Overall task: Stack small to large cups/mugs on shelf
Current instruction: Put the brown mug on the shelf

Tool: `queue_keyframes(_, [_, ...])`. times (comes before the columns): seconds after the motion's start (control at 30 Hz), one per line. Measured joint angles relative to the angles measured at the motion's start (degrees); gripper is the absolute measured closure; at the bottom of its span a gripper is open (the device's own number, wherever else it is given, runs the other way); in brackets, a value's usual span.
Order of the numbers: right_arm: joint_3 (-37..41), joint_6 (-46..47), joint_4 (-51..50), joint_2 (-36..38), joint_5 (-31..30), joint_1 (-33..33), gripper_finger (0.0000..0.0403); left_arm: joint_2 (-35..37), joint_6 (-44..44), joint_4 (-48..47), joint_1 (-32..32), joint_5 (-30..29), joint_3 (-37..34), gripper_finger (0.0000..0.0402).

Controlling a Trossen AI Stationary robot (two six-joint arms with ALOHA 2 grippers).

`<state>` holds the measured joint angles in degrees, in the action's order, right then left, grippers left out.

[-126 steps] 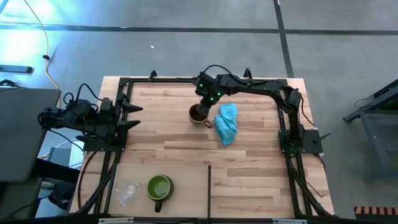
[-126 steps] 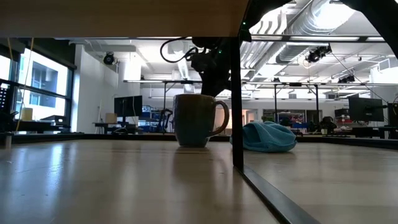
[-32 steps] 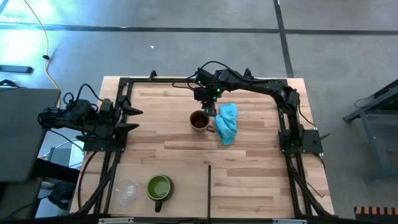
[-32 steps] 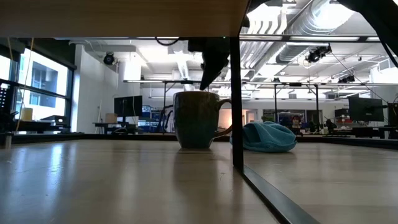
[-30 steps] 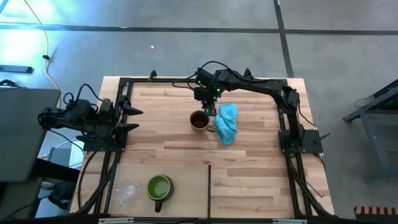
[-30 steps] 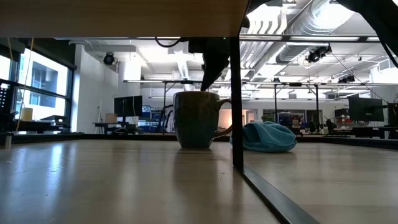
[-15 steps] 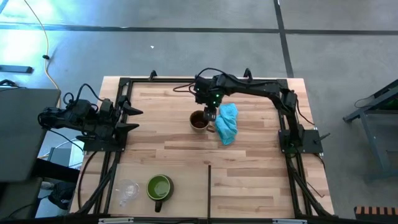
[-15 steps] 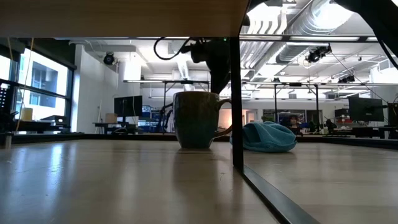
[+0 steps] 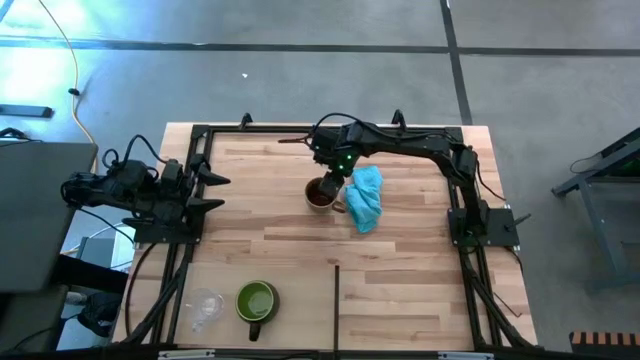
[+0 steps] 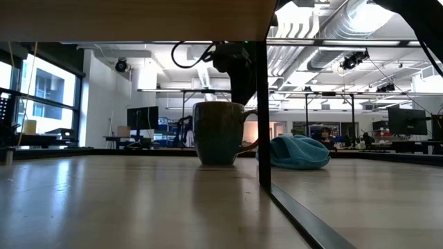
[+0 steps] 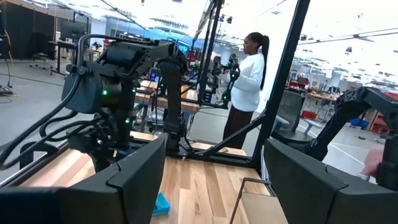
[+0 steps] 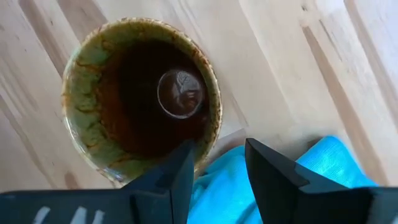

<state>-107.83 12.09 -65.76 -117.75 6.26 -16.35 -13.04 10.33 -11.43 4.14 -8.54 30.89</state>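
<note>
Three vessels stand in view: one brown mug [image 9: 320, 194] on the table beside the blue cloth [image 9: 365, 197], one green mug [image 9: 256, 301] and one clear cup [image 9: 205, 306] on the shelf at the near-left edge. Right gripper [image 12: 219, 163], jaws spread, hovers over the brown mug's rim; left gripper [image 11: 214, 180] waits at the left side, jaws spread.

The brown mug [image 9: 320, 194] stands upright on the table; the green mug [image 9: 256, 301] and clear cup [image 9: 205, 306] sit together at seven o'clock.

Open-plan robotics lab; exposed ceiling ducts [image 10: 325, 24], monitor desks [image 10: 142, 119], concrete floor [image 9: 300, 80]
</note>
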Motion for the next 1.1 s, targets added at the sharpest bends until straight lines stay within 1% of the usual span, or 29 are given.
queue_keyframes(0.1, [0.00,2.45,0.02,0.00,-0.02,0.43,0.0268,0.00,0.00,-0.84,0.00,0.00,-0.01,0.0140])
queue_keyframes(0.23, [0.00,2.76,0.05,0.00,-0.07,1.06,0.0268,0.00,0.00,-1.13,0.00,0.00,-0.01,0.0140])
queue_keyframes(0.43, [0.00,5.85,0.41,0.00,-0.95,0.96,0.0268,0.00,0.00,-1.22,0.00,0.00,-0.01,0.0140])
queue_keyframes(0.53, [0.00,5.27,0.46,0.00,-1.60,0.76,0.0268,0.00,0.02,-1.22,0.00,0.00,-0.01,0.0140])
queue_keyframes(0.83, [0.00,-17.32,-1.68,0.04,0.94,0.65,0.0268,0.00,0.44,-1.22,0.00,0.00,-0.01,0.0140])
queue_keyframes(0.9, [0.00,-19.96,-1.79,0.06,1.34,0.65,0.0268,0.00,0.46,-1.20,0.00,0.00,-0.01,0.0140])
queue_keyframes(1.1, [0.00,-23.57,-1.61,0.07,1.67,0.70,0.0268,0.00,0.66,-1.20,0.00,0.00,-0.01,0.0140])
